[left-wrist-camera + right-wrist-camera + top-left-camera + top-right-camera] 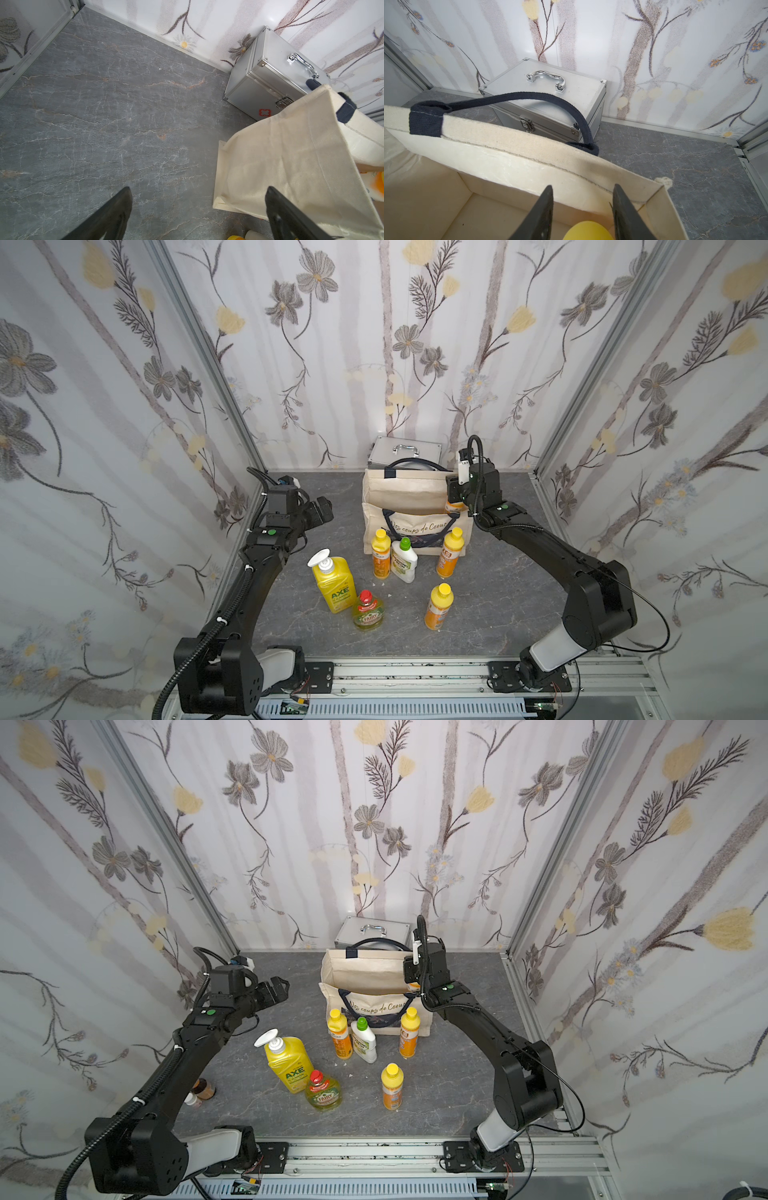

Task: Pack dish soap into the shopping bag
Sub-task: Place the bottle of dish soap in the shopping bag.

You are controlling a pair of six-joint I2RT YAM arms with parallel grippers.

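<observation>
- Hanging over the open bag (374, 526) at the end nearest its own arm, the right gripper (582, 187) points more sideways than down, with its 2 fingers parted partway.
- Just below and between those fingers sits the yellow cap (588, 230) of 1 orange bottle (453, 506), which stands inside the bag close to the end wall. A gap shows beside the cap on 1 side, so it is not clamped.
- On the table (498, 593) in front of the bag stand 6 more bottles, all upright.
- 2 orange bottles (381, 560) (450, 556) flank a white bottle (404, 562) with a green cap, just in front of the bag's lettered face.
- A 3rd orange bottle (438, 608) stands nearer the camera, apart from the rest.
- The yellow pump bottle (332, 583) marked AXE and the small red-capped bottle (368, 614) stand side by side, touching or nearly so.
- The left gripper (198, 188) hovers above bare table beside the bag, its fingers spread wide and holding nothing.
- A metal case (405, 452) sits behind the bag against the back wall, with 1 dark bag handle (529, 97) arching over it in the right wrist view.
</observation>
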